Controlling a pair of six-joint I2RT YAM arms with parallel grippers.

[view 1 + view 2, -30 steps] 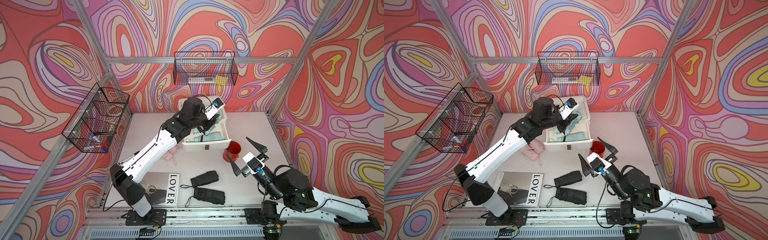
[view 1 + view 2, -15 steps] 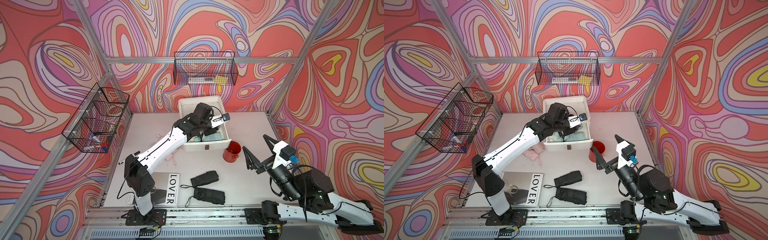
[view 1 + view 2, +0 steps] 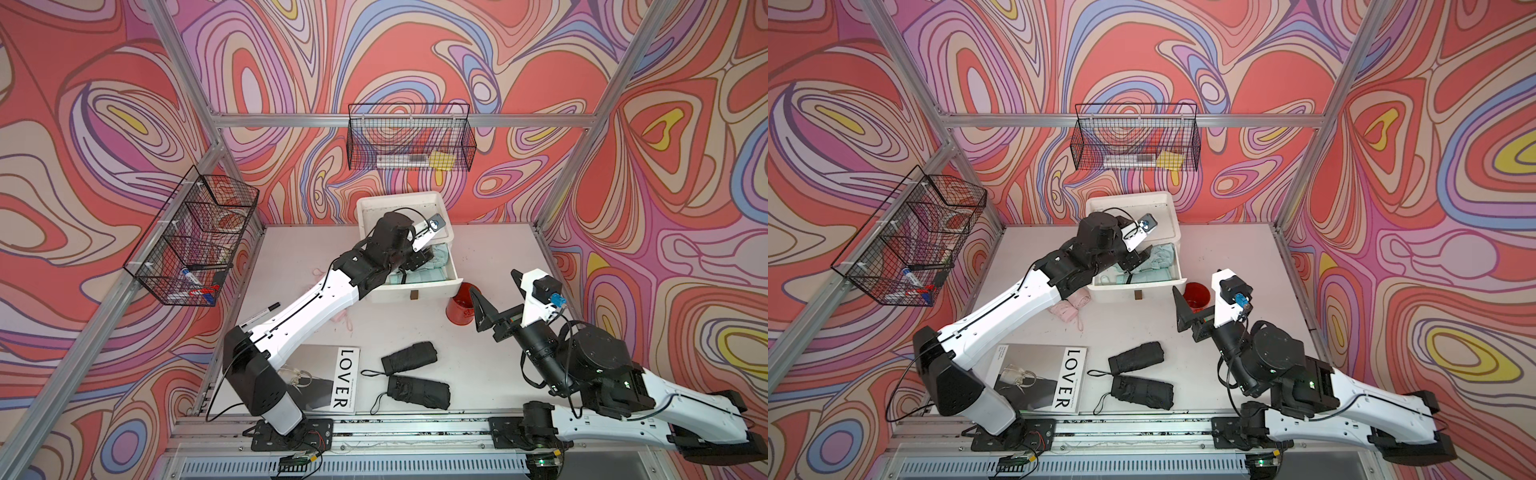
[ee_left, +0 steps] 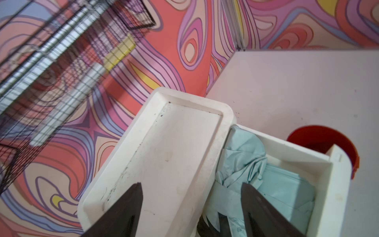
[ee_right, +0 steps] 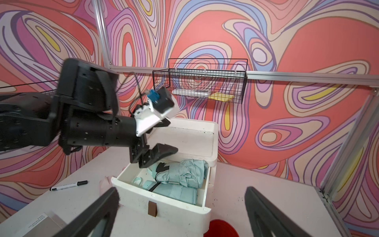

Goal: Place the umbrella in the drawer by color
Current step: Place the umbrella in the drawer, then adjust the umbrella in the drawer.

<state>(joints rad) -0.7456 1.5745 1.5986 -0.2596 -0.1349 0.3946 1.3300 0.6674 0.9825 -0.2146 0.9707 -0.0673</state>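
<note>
The white drawer (image 3: 415, 291) (image 3: 1138, 287) (image 5: 164, 203) stands pulled out at the back of the table. Inside lie mint-green umbrellas (image 3: 437, 259) (image 3: 1160, 255) (image 4: 246, 156) (image 5: 184, 172), one loosely crumpled on top. My left gripper (image 3: 419, 262) (image 3: 1133, 259) (image 4: 191, 184) (image 5: 170, 136) hovers open just above the drawer's back, holding nothing. Two folded black umbrellas (image 3: 409, 357) (image 3: 417, 390) (image 3: 1136, 356) lie near the front edge. A pink umbrella (image 3: 1067, 307) lies partly hidden under the left arm. My right gripper (image 3: 494, 284) (image 3: 1196, 286) (image 5: 182, 189) is wide open and empty, raised in front of the drawer.
A red cup (image 3: 459, 309) (image 3: 1196, 293) (image 4: 320, 139) stands just right of the drawer front. A "LOVER" magazine (image 3: 332, 382) lies at the front left, a black marker (image 3: 262, 316) (image 5: 68, 185) near the left edge. Wire baskets (image 3: 409, 141) (image 3: 191, 241) hang on the walls.
My left gripper has opened and let go of the mint umbrella, which now lies in the drawer. The right arm has hardly shifted from its place.
</note>
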